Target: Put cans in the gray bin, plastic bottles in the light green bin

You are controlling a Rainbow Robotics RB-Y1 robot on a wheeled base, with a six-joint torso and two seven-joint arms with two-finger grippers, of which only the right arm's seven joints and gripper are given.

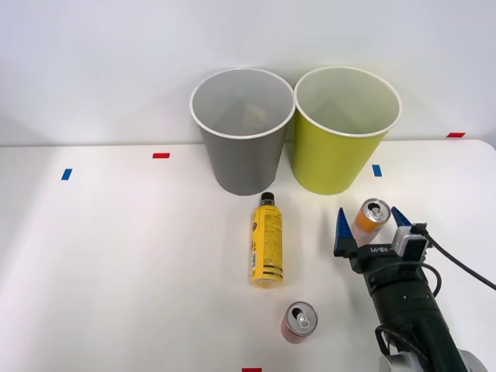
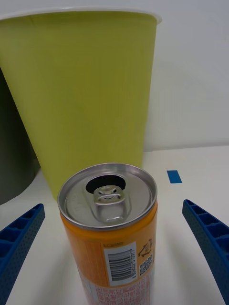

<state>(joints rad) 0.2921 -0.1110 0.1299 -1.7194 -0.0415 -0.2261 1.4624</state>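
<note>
Front view: at lower right, the right gripper [image 1: 370,226] stands spread wide around the upright orange can [image 1: 372,215], its blue fingers [image 2: 209,237] clear of it. Behind stand the light green bin [image 1: 341,139] and gray bin [image 1: 242,139]. At frame center lies the yellow bottle [image 1: 266,244]; the pink-red can [image 1: 298,322] stands below it.

White tabletop [image 1: 116,271] bearing a gray bin [image 1: 242,132] as landmark: light green bin [image 1: 345,128] just beside it, yellow bottle [image 1: 266,242] lying in front, pink-red can [image 1: 299,321] upright beyond the bottle, orange can [image 1: 372,216] upright before the green bin, tape marks scattered around.
</note>
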